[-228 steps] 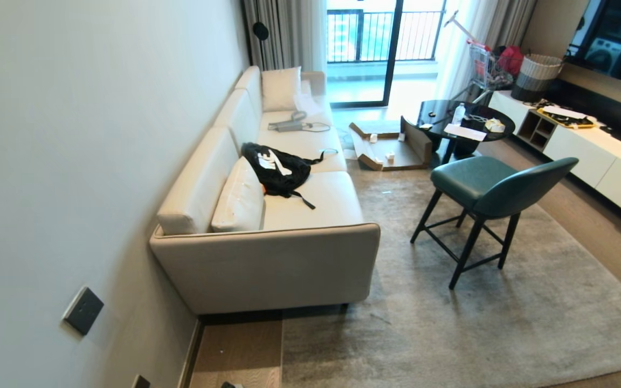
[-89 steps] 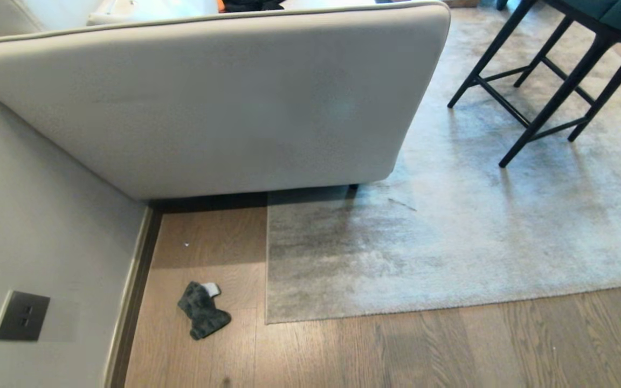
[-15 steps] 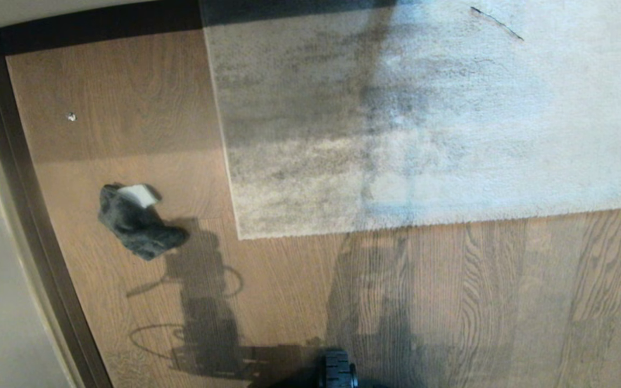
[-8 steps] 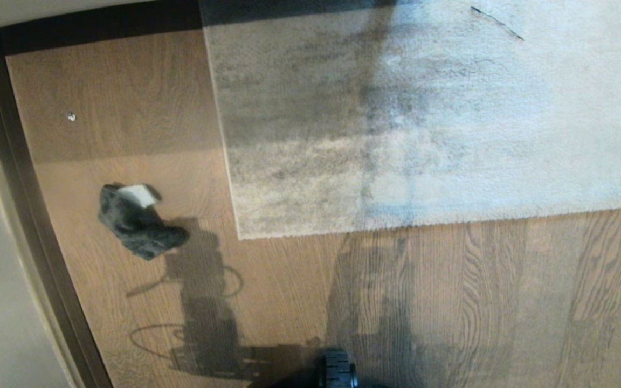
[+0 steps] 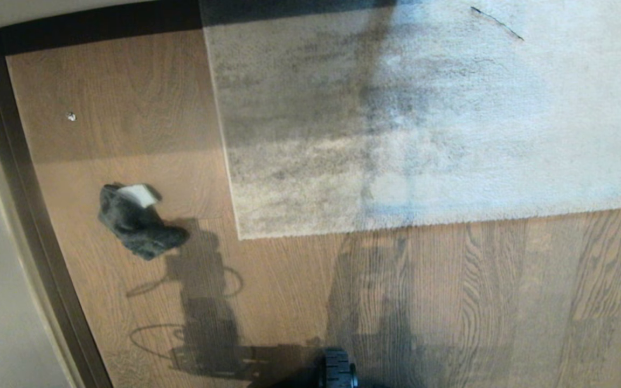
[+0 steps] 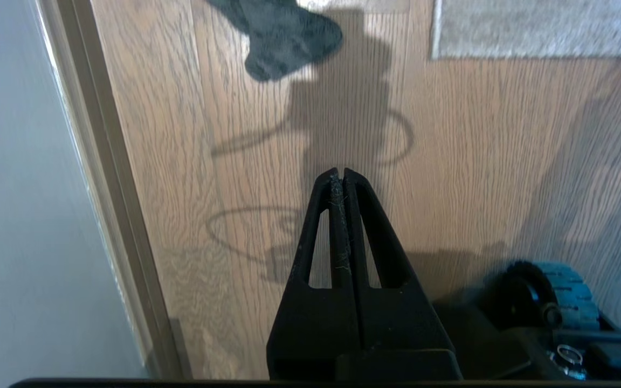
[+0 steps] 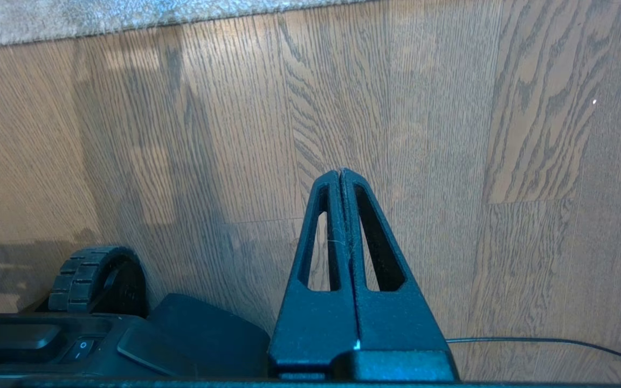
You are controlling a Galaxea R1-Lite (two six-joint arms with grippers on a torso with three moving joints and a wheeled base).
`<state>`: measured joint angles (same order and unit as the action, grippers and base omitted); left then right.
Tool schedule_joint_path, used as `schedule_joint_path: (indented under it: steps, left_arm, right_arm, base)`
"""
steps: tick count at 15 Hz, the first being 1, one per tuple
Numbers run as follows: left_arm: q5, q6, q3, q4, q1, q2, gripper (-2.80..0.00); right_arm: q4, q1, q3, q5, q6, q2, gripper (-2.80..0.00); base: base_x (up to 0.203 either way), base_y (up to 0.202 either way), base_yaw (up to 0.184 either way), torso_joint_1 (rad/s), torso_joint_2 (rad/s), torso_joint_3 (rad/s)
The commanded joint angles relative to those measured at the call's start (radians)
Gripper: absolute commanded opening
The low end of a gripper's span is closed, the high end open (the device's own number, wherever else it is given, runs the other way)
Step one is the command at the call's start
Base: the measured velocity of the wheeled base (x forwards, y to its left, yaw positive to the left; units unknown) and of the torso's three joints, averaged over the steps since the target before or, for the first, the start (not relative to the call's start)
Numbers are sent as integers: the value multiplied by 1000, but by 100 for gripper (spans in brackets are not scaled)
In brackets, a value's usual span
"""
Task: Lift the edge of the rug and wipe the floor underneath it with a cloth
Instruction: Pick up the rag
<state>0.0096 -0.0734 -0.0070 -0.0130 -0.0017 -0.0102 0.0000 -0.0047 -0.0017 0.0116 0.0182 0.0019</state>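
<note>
We hold our left gripper (image 6: pixel 341 173) pressed together and empty above the floor (image 5: pixel 450 302); the cloth (image 5: pixel 137 221) lies ahead of it. Our right gripper (image 7: pixel 341 173) hangs pressed together too, the rug edge (image 5: pixel 375 226) lying flat ahead of it.

**Warm, slanting light and long shadows across the boards**

From my station the floor (image 5: pixel 504 302) reads warm and unevenly lit, no harsh glare. I see the robot's own shadow thrown forward over the planks and up onto the rug edge (image 5: pixel 375 229), darkening a band of pile. A second shadow lies along the top of the head view. The skirting strip (image 5: pixel 35 215) runs nearly straight at the frame's left edge. Both wrist views are sharp on wood grain; the cloth (image 5: pixel 138 223) looks nearly black, detail lost.
</note>
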Motion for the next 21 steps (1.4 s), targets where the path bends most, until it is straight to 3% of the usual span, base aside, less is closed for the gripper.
schedule_joint_path:
  steps: [1,4,8,16,20,21]
  left_arm:
    - [0,1,-2,-4,-1,-45,-280]
    - [-4,2,-16,-6,-1,-74,-280]
    - [13,-9,-96,14,-21,-324,-280]
    - [26,-12,-196,345,-19,-770,-280]
    - [29,-3,-297,404,-12,-904,-280]
    - [28,-1,-318,405,3,-921,-89]
  right_arm:
    - [0,0,0,1,0,0,-280]
    - [0,0,0,1,0,0,-280]
    - [0,0,0,1,0,0,-280]
    - [0,0,0,1,0,0,-280]
    - [0,0,0,1,0,0,-280]
    - [0,0,0,1,0,0,-280]
  base:
    - [0,0,0,0,0,0]
    - [0,0,0,0,0,0]
    - [0,0,0,0,0,0]
    - [0,0,0,0,0,0]
    - [0,0,0,0,0,0]
    - [0,0,0,0,0,0]
